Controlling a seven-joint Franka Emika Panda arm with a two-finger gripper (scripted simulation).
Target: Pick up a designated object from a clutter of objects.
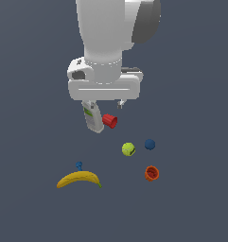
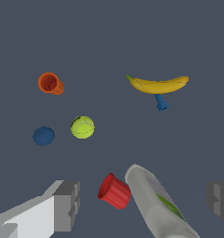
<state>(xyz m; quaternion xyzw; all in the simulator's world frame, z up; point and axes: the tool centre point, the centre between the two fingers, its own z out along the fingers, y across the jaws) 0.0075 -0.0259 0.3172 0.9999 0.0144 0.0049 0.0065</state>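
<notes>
The designated object (image 1: 79, 165) (image 2: 161, 103) is a tiny bright-blue piece with a knob head, lying against the yellow banana (image 1: 79, 179) (image 2: 159, 84) on the side toward the arm. My gripper (image 1: 106, 101) (image 2: 143, 204) hangs well off from it, above the white-grey bottle (image 1: 92, 119) (image 2: 157, 204) and the red cup (image 1: 109, 121) (image 2: 114, 191). Its fingers (image 2: 67, 204) are spread wide, open and holding nothing. The bottle and cup show on the floor between them.
A yellow-green tennis ball (image 1: 128, 149) (image 2: 82, 127), a dark-blue ball (image 1: 150, 144) (image 2: 43, 136) and an orange cup (image 1: 152, 173) (image 2: 50, 83) lie at the exterior view's right of the banana. All objects rest on a flat dark grey floor (image 1: 191, 203).
</notes>
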